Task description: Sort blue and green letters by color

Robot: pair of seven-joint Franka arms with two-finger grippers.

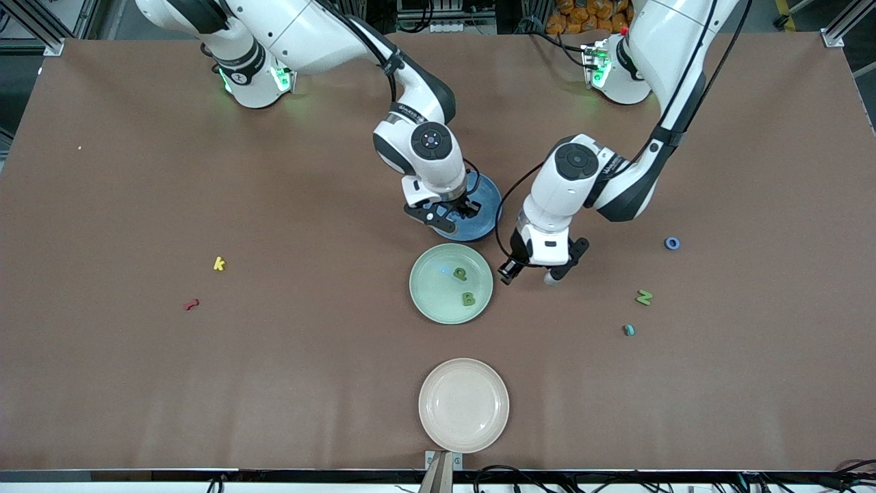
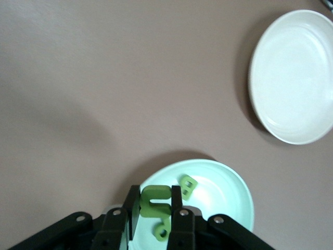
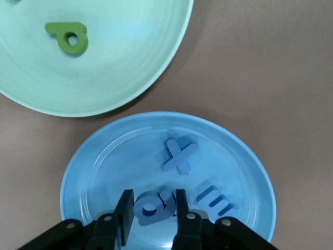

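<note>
My left gripper (image 1: 528, 276) hangs by the rim of the green plate (image 1: 428, 291), on the side toward the left arm's end. It is shut on a green n (image 2: 156, 200). On that plate (image 2: 229, 187) lie a green p (image 1: 460, 274) and a green B (image 1: 468, 298). My right gripper (image 1: 455, 213) is above the blue plate (image 1: 487, 205), its fingers against a blue G (image 3: 153, 207). A blue X (image 3: 179, 155) and a blue E (image 3: 216, 202) lie on the plate (image 3: 104, 156). A blue O (image 1: 672, 243) and a green N (image 1: 644, 297) lie on the table toward the left arm's end.
A beige plate (image 1: 463, 405) with nothing on it sits near the front edge. A small teal piece (image 1: 628, 330) lies close to the green N. A yellow k (image 1: 219, 263) and a small red letter (image 1: 191, 304) lie toward the right arm's end.
</note>
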